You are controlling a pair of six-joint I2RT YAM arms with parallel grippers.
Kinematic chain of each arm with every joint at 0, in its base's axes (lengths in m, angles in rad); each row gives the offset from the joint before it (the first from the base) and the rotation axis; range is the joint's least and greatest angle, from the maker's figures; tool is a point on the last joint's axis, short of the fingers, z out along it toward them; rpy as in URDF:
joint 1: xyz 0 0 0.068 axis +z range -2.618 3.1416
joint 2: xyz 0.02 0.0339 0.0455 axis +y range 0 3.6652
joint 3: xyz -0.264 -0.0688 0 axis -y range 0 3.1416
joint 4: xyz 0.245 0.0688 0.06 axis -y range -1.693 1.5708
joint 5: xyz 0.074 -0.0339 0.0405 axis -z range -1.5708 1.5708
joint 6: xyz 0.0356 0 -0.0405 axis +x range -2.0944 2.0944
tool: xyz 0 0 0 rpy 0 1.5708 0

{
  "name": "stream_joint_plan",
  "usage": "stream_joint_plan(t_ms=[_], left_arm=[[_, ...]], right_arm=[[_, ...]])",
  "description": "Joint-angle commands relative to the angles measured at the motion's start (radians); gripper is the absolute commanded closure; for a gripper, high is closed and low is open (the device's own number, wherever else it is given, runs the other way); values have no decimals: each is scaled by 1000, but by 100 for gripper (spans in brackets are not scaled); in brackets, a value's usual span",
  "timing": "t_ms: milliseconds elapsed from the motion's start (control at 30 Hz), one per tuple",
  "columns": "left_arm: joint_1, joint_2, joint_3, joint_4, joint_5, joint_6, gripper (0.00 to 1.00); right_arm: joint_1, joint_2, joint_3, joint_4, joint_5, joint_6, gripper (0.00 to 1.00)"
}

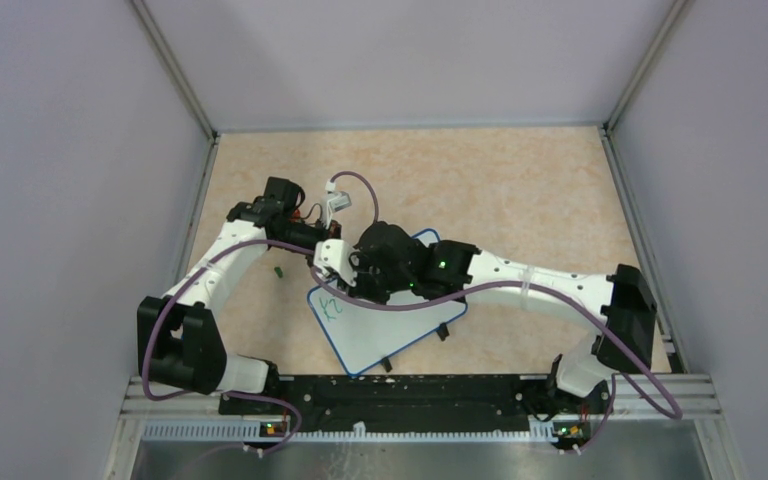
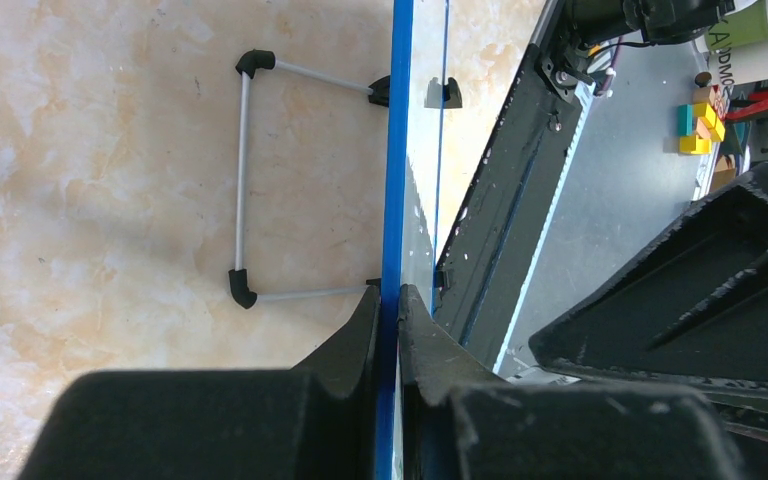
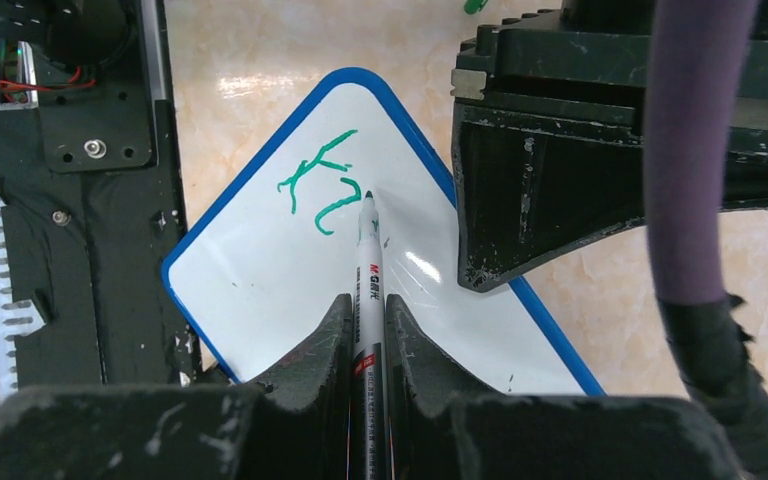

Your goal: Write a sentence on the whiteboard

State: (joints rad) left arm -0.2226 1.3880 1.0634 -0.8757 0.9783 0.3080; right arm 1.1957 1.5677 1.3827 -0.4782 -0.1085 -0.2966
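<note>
The whiteboard (image 1: 400,330), white with a thin blue rim, lies tilted on the table in front of the arms. My left gripper (image 2: 388,300) is shut on its blue rim (image 2: 397,150), seen edge-on. My right gripper (image 3: 367,305) is shut on a white marker (image 3: 368,270), whose tip touches the whiteboard (image 3: 260,290) just right of the writing. Of the sentence (image 3: 320,185), a green K-like letter and one curved stroke show near the board's upper corner. In the top view this writing (image 1: 333,307) sits just below both grippers.
A small green cap (image 1: 278,270) lies on the table left of the board. The board's wire stand (image 2: 243,180) rests on the tabletop. A black rail (image 1: 400,390) runs along the near edge. The left arm's housing (image 3: 580,150) hangs close over the board's far left side.
</note>
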Motion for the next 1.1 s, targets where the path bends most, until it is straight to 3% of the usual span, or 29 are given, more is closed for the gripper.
stream_joint_plan(t_ms=[0, 367, 767, 1067], left_arm=[[-18, 8, -20, 0, -55, -6, 100], [-18, 7, -20, 0, -57, -7, 100], [-18, 11, -20, -1, -58, -7, 100], [-19, 10, -20, 0, -58, -7, 100]], right_arm=[[3, 21, 46, 51, 25, -11, 100], [3, 30, 36, 60, 40, -8, 100], [2, -78, -9, -19, -25, -6, 100], [3, -48, -29, 17, 5, -15, 100]])
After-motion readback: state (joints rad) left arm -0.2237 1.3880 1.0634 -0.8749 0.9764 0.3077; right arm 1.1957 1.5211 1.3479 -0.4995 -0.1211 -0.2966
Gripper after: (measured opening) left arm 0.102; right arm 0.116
